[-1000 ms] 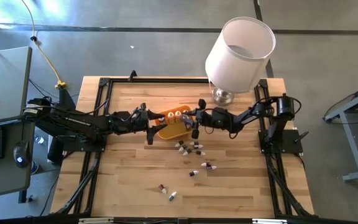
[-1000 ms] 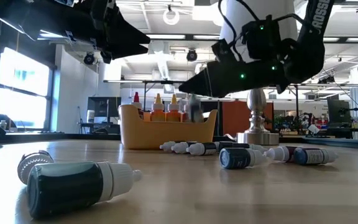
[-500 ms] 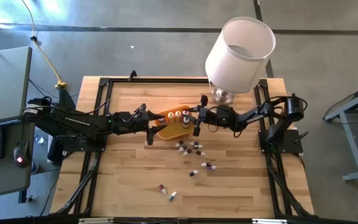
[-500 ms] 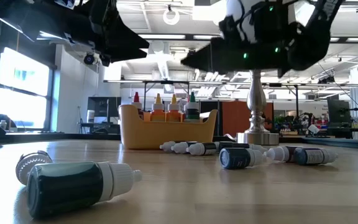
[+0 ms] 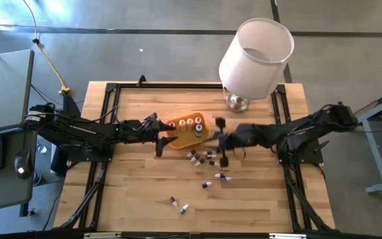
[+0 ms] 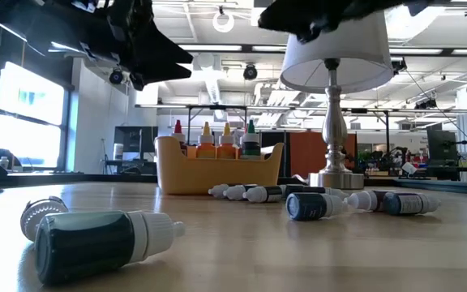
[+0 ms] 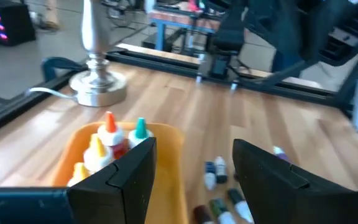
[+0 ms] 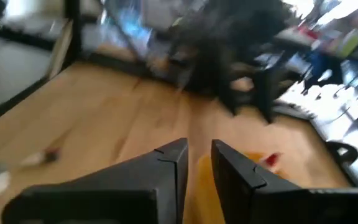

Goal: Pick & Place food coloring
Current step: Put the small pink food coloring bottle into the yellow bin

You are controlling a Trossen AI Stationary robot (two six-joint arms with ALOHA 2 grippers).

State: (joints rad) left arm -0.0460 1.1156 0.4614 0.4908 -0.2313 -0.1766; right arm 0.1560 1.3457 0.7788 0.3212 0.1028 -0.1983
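Low view, nearest the camera: one dark green bottle (image 6: 100,243) lies on its side on the desk (image 5: 244,199), white tip pointing right; a grey ribbed cap (image 6: 40,216) lies just behind it on the left.

Middle of desk: a loose cluster of small bottles (image 5: 203,157) lies flat on the wood, directly below and beside the right gripper (image 5: 221,141). Three more bottles (image 5: 223,177) lie a little nearer the front edge than that gripper, and another pair (image 5: 178,204) lies well apart from both grippers, near the front of the desk.

Right gripper: hangs above the desk over the cluster, just beside the orange tray (image 5: 182,139) on its right side. Fingers (image 8: 166,163) closed together with only a thin slit between them; nothing held. Not touching any bottle as far as the high view shows.

Left gripper (image 5: 158,136): sits at the tray's opposite side, close against its left end. Jaws about half open in its wrist view, empty; the tray's edge, bare wood and a few loose bottles show between them.

Tray: holds five bottles standing upright (image 6: 215,139), visible tips red, orange, orange and green in the low view. It lies between the two grippers.

Far side: a lamp (image 5: 255,53) with a white shade and metal base stands at the back right of the desk, beyond the right gripper.
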